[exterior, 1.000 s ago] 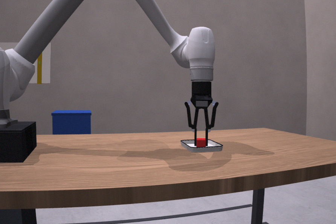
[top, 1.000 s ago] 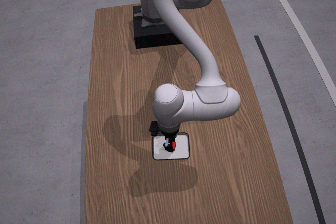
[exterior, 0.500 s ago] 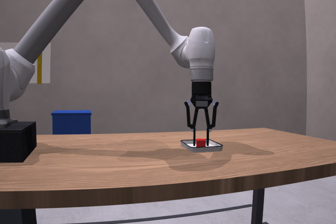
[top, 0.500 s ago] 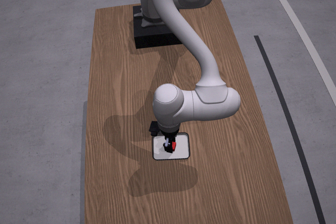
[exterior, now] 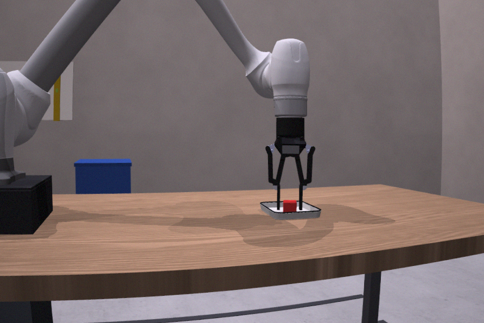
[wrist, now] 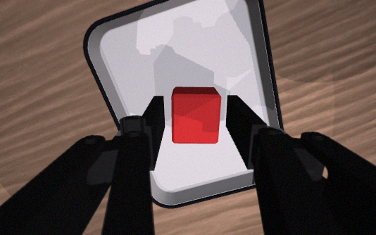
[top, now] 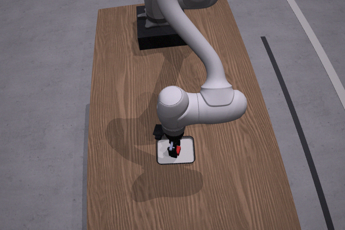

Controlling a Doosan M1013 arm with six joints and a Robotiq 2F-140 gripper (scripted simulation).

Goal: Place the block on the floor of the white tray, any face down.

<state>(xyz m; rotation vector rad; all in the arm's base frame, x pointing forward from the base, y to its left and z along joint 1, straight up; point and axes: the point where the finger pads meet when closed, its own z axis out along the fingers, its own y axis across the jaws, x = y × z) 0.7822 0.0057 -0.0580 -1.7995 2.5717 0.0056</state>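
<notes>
The red block (wrist: 195,115) rests on the floor of the white tray, near its middle. It also shows in the side view (exterior: 290,205) inside the tray (exterior: 290,212), and from above (top: 178,150) in the tray (top: 180,150). My gripper (wrist: 195,111) points straight down into the tray. Its fingers stand on either side of the block with a small gap on each side, so it is open and not touching the block. The fingertips are low, close to the tray floor (exterior: 288,206).
The tray lies on a long wooden table. The robot's black base (top: 160,31) is at the table's far end. A blue bin (exterior: 102,175) stands behind the table.
</notes>
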